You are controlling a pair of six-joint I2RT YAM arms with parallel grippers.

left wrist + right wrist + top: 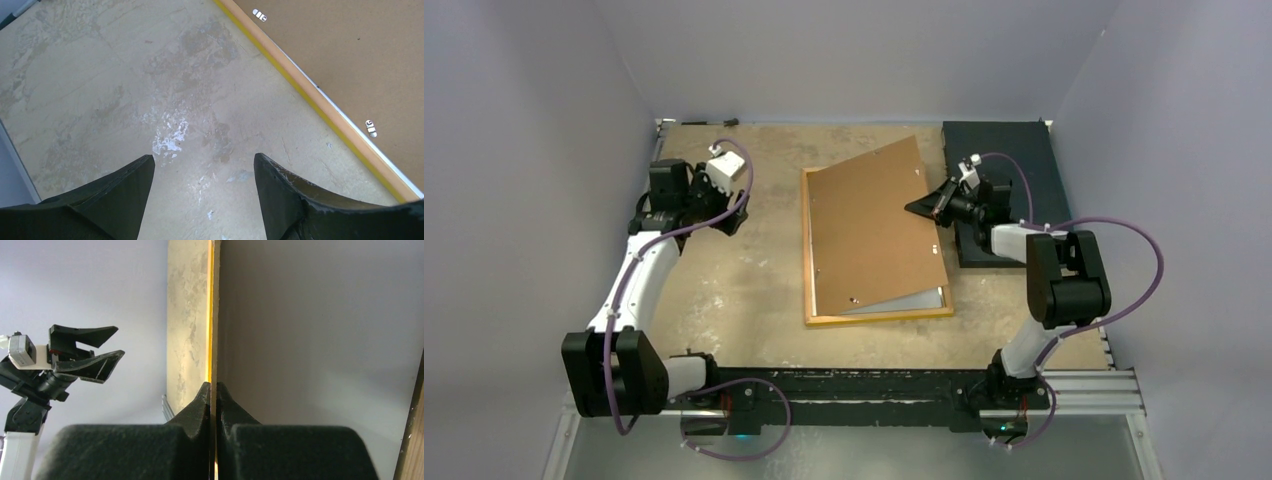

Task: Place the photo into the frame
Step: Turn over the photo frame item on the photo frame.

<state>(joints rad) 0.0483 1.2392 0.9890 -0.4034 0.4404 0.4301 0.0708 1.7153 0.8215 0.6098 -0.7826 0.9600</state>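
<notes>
Overhead, the large rectangular picture frame with a thin yellow border [879, 318] lies flat mid-table [744, 290]. A plain brown backing board [874, 225] rests askew on it. The right gripper [921, 207] has closed its jaws on the board's right edge. A pale strip at the frame's near right corner, under the board, appears to be the large paper photo [902, 300]. The left gripper [729, 222] hangs left of the frame.

From the left wrist, its fingers [147, 165] stand well apart over the tabletop, holding nothing, beside the frame's edge.

From the right wrist, the fingers [200, 400] are clamped on the board's thin edge.
</notes>
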